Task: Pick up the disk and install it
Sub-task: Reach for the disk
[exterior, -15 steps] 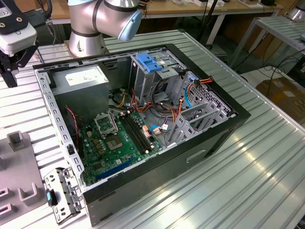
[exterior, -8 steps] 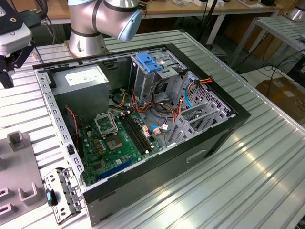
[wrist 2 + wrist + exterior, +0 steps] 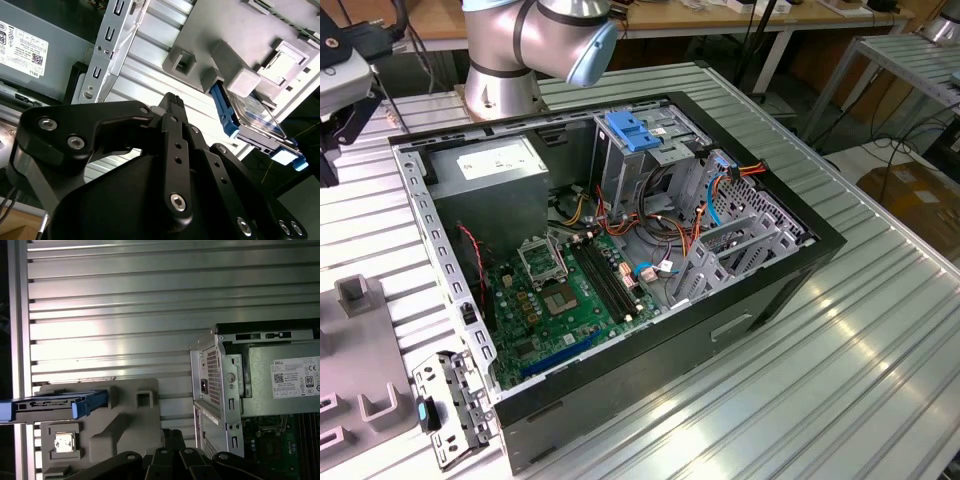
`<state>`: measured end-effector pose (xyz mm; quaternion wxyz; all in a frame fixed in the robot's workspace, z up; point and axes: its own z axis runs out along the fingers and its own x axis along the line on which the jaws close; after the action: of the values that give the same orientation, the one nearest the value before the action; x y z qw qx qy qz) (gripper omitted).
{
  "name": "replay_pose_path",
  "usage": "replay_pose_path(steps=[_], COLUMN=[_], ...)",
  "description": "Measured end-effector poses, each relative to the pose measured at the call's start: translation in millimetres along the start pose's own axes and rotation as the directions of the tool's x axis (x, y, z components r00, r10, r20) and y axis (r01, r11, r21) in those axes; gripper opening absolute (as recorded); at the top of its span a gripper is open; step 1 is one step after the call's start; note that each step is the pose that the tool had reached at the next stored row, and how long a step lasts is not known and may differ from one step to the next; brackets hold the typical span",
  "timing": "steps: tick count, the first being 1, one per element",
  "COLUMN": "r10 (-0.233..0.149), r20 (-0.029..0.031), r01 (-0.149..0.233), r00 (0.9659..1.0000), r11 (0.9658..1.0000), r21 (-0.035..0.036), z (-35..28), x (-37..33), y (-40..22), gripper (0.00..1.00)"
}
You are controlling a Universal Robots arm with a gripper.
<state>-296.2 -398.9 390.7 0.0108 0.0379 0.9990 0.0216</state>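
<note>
Reaching for the disk (image 3: pixel 47 404) looks to be the step in hand: the gripper (image 3: pixel 170 436) hangs over the ribbed table (image 3: pixel 150 290) with its fingers pressed together on nothing, pointing down at the bare metal. The disk stands on edge in a grey holder (image 3: pixel 125 415), well apart from the fingertips and off to one side of them, while the open computer case (image 3: pixel 220 380) sits to their other side. Judged from this, a grasp calls for the fingers to part and line up across the disk's narrow sides.
</note>
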Motion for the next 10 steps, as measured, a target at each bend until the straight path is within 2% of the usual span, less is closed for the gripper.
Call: replay_pose_path(steps=[10], r10=[0.0], r20=[-0.0003], r01=[0.0], r00=[1.0], r11=[1.0], r21=[0.0001], z=[-0.1], x=[9.6], y=[-0.7], gripper=[0.11])
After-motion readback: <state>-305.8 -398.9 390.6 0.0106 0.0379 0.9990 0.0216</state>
